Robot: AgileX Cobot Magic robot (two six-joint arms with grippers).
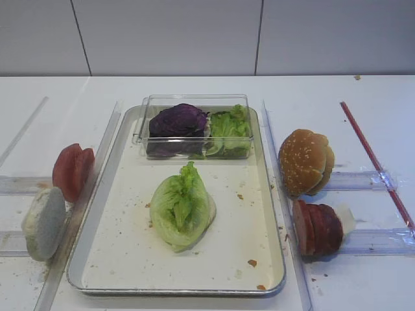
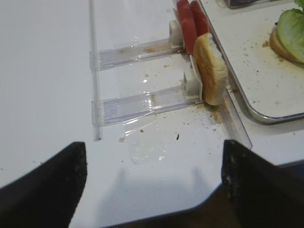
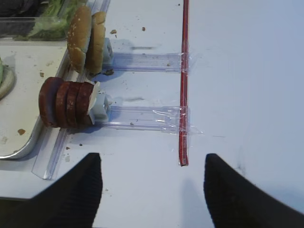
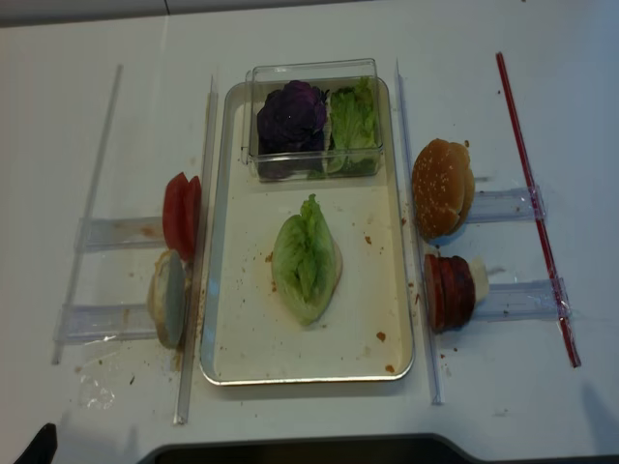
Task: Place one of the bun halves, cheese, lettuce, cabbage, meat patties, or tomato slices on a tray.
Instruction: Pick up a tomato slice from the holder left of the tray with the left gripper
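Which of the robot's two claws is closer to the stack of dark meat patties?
The right gripper. The meat patties stand just ahead of it, to its left. The left gripper waits across the tray, by the pale bun half.

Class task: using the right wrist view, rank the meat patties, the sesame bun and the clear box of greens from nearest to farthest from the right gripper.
1. meat patties: nearest the right gripper, on the left, beside the tray.
2. sesame bun: beyond the patties, upper left.
3. clear box of greens: farthest, in the top left corner.
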